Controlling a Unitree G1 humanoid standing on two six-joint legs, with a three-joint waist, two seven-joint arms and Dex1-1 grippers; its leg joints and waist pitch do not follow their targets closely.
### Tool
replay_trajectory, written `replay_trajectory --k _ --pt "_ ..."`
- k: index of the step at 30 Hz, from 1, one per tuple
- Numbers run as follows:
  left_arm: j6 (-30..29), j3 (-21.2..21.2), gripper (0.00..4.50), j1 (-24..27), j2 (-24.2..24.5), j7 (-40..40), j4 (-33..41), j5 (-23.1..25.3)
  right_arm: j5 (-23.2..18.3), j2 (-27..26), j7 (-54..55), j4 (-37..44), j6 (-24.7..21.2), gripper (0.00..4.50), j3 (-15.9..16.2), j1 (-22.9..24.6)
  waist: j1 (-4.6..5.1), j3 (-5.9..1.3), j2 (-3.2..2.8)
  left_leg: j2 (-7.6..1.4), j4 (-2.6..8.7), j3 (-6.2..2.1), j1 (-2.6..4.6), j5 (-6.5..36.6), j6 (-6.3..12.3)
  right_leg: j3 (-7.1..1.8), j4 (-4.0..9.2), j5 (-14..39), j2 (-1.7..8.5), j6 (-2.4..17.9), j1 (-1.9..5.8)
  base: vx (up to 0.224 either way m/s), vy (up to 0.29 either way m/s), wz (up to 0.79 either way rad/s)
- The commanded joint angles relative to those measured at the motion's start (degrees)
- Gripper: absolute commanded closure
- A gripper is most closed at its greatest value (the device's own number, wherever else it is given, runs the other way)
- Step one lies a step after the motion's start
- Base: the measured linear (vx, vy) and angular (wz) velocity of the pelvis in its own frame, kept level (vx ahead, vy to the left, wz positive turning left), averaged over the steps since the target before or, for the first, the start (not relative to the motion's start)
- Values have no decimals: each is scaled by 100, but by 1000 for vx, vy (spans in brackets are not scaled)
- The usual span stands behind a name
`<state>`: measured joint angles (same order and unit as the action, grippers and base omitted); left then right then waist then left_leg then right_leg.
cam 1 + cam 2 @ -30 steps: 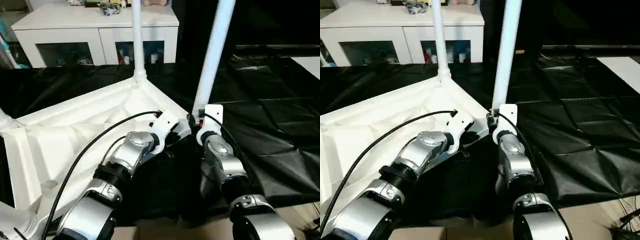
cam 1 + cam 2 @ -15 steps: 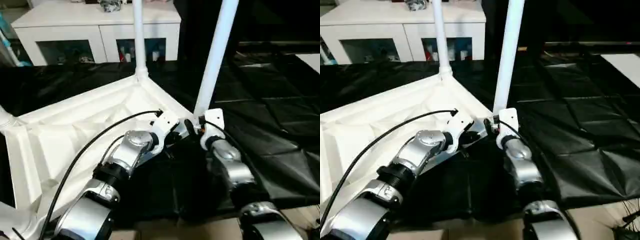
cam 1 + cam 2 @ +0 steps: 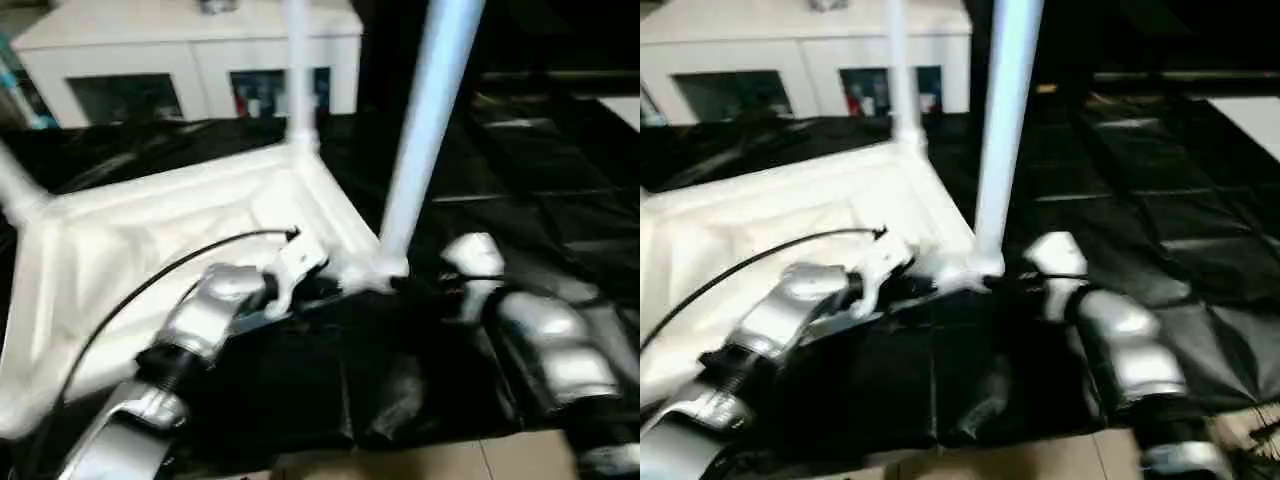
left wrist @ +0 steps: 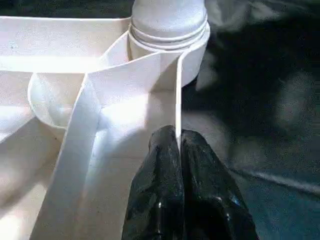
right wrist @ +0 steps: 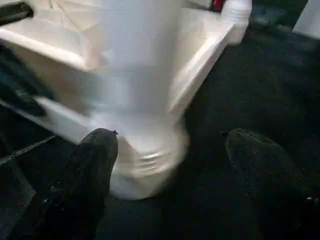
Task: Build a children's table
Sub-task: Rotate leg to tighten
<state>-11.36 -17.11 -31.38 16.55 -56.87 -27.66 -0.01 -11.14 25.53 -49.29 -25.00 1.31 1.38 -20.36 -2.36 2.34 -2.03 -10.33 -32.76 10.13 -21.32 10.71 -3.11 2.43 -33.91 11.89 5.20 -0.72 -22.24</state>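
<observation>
Lying upside down on the black sheet (image 3: 560, 200), the children's table (image 3: 150, 250) shows its ribbed underside, legs standing in its corner sockets. The left gripper (image 4: 179, 145) is clenched on the thin near rim beside the near-right leg (image 3: 425, 130). The right gripper (image 5: 175, 150) (fingers spread wide) stands released, just right of that leg's base. A white cabinet (image 3: 190, 50) sits far behind.

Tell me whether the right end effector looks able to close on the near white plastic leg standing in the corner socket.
Probably yes. The right end effector is open, its fingers apart just short of the white plastic leg, and the leg's base shows between them over the black sheet.
</observation>
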Motion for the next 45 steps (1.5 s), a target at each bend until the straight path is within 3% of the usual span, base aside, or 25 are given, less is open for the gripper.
replay_trajectory --k 1,6,11,17,20,26,32,45 --pt "-126 -180 450 150 30 -238 93 -34 -233 142 -249 165 -100 74 -111 12 -16 -294 78 -272 325 -38 34 785 825 -176 307 -61 268 1756 262 0 0 0" --pt "-151 -171 450 206 115 -316 236 -63 -388 450 -606 259 -211 74 -199 88 -27 -304 95 -260 293 -34 24 632 906 -165 285 -228 272 1811 280 0 0 0" --pt "-225 -198 450 263 196 -516 444 -135 -551 730 -1305 706 -616 74 -13 373 -73 -323 97 -268 263 -31 25 526 1007 -156 266 -265 270 1801 287 0 0 0" --pt "-295 -256 450 319 216 -726 668 -233 -405 530 -1088 607 -445 74 139 289 -87 -317 79 -276 271 -33 43 622 868 -163 273 -20 275 1824 254 0 0 0" --pt "-328 -276 450 328 206 -751 720 -229 -158 301 -931 496 -340 74 290 194 -92 -328 81 -260 259 -34 41 559 822 -164 247 -155 263 1807 258 0 0 0" --pt "-346 -278 450 300 212 -738 714 -222 -65 174 -1066 353 -290 74 525 113 -107 -335 85 -252 244 -34 35 509 846 -164 227 -275 264 1836 266 0 0 0" --pt "-372 -275 450 292 183 -687 714 -201 86 12 -995 28 -163 74 604 -101 -96 -331 94 -255 249 -34 40 670 730 -169 234 -32 265 1789 260 0 0 0" --pt "-377 -274 450 335 197 -670 725 -185 71 -58 -1082 -197 -28 196 589 -169 -109 -362 96 -242 185 -33 4 478 861 -168 172 -290 253 1819 245 0 0 0"
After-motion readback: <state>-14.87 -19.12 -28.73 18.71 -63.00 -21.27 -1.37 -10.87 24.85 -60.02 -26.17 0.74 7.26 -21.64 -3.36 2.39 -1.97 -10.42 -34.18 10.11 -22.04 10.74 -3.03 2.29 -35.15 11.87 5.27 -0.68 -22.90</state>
